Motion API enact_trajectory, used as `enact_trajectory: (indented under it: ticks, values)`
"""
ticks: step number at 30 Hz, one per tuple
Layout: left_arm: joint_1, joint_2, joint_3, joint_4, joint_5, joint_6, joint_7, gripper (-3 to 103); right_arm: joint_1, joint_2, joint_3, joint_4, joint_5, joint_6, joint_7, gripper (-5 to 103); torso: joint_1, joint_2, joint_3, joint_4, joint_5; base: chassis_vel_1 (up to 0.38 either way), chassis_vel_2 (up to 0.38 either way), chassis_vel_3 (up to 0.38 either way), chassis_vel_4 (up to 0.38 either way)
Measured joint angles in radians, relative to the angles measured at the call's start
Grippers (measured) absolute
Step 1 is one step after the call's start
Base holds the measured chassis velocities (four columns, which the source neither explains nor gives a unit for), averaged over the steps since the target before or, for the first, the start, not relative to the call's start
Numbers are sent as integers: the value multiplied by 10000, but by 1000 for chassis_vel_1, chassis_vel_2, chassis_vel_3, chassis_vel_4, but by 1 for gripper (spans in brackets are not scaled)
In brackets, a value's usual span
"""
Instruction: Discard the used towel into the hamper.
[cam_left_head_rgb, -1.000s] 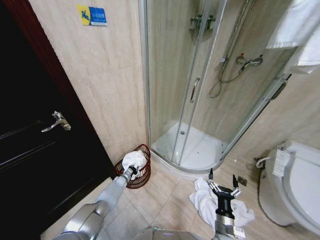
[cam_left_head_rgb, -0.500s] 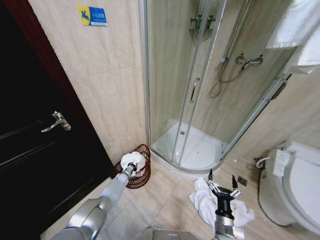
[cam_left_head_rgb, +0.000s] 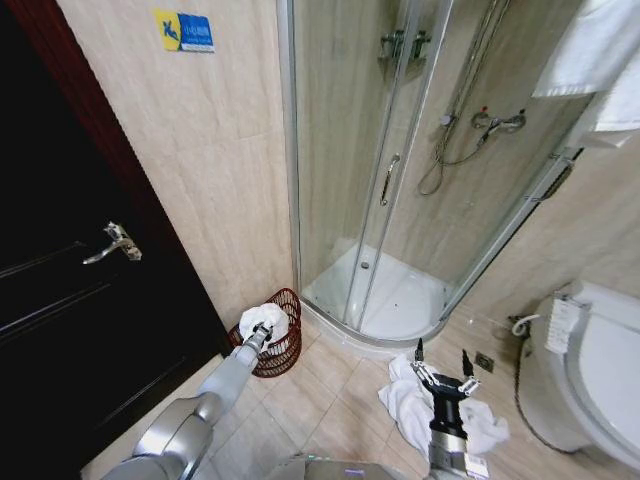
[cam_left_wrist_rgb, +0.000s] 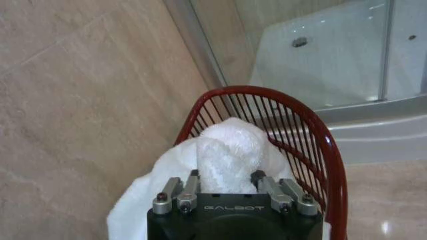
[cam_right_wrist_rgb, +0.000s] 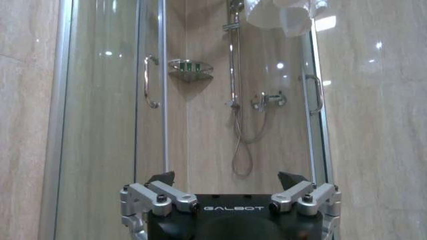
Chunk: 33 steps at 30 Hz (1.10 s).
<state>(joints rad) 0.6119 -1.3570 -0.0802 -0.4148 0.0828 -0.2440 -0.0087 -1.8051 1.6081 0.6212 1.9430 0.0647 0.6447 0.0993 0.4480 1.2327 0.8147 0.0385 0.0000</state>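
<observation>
White towel (cam_left_head_rgb: 263, 320) sits bunched over the red wire hamper (cam_left_head_rgb: 281, 352), being released by the left gripper (cam_left_wrist_rgb: 225, 176). Right gripper (cam_left_head_rgb: 440, 370), fingers spread, hangs above another towel on the floor (cam_left_head_rgb: 405, 402).

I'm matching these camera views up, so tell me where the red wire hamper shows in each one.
Head view: the hamper stands on the floor by the wall, between the dark door and the shower, with the left gripper releasing a white towel at its rim.
Left wrist view: the hamper arcs around the towel.
Right wrist view: not in it.
Shared landmark: the shower enclosure.
</observation>
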Motion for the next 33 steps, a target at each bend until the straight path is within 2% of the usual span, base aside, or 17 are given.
enact_trajectory:
  ticks: [1,4,5,6,8,12,13,15,20,29,33]
  values:
    - [0,0,0,0,0,0,0,43,0,0,0,0,0,0,0,100,0,0,0,0,0,0,0,0,0]
    - [60,67,61,-153,2,25,-1,59,-1,0,9,15,21,-5,-11,100,0,0,0,0,0,0,0,0,0]
    - [60,67,61,-153,2,25,-1,59,-1,0,9,15,21,-5,-11,100,0,0,0,0,0,0,0,0,0]
    - [77,82,78,-193,2,29,-2,64,-8,0,24,17,21,-6,-48,100,0,0,0,0,0,0,0,0,0]
    - [89,90,91,-226,1,39,-1,64,-17,0,37,17,22,-8,-88,100,0,0,0,0,0,0,0,0,0]
    - [215,169,183,-493,-68,91,23,86,-21,0,31,17,9,-20,-146,100,0,0,0,0,0,0,0,0,0]
    - [215,169,183,-493,-68,91,23,86,-21,0,31,17,9,-20,-146,100,0,0,0,0,0,0,0,0,0]
    - [280,192,230,-602,-103,96,52,96,-8,0,13,17,-32,-24,-153,100,0,0,0,0,0,0,0,0,0]
    - [326,190,221,-625,-140,8,180,100,17,0,-3,17,-88,-36,-157,100,0,0,0,0,0,0,0,0,0]
    - [339,231,168,-719,-197,-31,200,100,49,0,-27,6,-52,-80,-196,100,0,0,0,0,0,0,0,0,0]
    - [391,346,128,-950,-563,-19,183,100,56,0,-40,-14,-51,-125,-328,100,0,0,0,0,-1,0,0,0,0]
